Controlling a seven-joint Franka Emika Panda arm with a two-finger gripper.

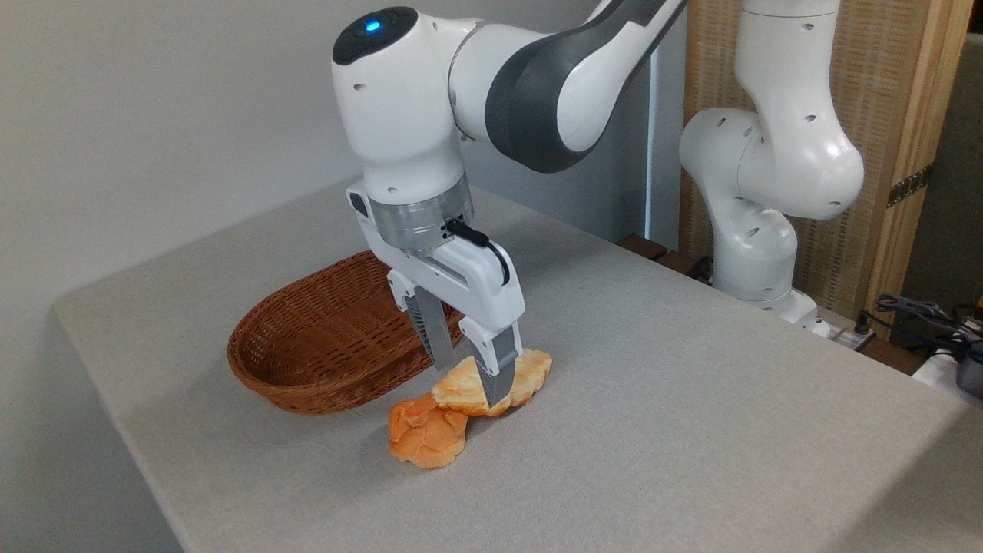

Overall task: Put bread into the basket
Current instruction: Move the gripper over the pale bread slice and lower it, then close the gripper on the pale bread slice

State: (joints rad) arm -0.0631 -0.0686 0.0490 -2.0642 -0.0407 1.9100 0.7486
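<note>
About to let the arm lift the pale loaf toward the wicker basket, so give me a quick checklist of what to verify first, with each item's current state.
1. Gripper straddles the pale braided loaf, one finger on each side: ok.
2. Fingers firmly clamped on the loaf: not ok; the gripper is fully open.
3. Loaf free of neighbours: not ok; its end overlaps the round orange bun, which may shift on lifting.
4. Wicker basket upright with an open, empty interior: ok.
5. Basket close beside the loaf, short path: ok.
6. Table around the path free of obstacles: ok.
</note>
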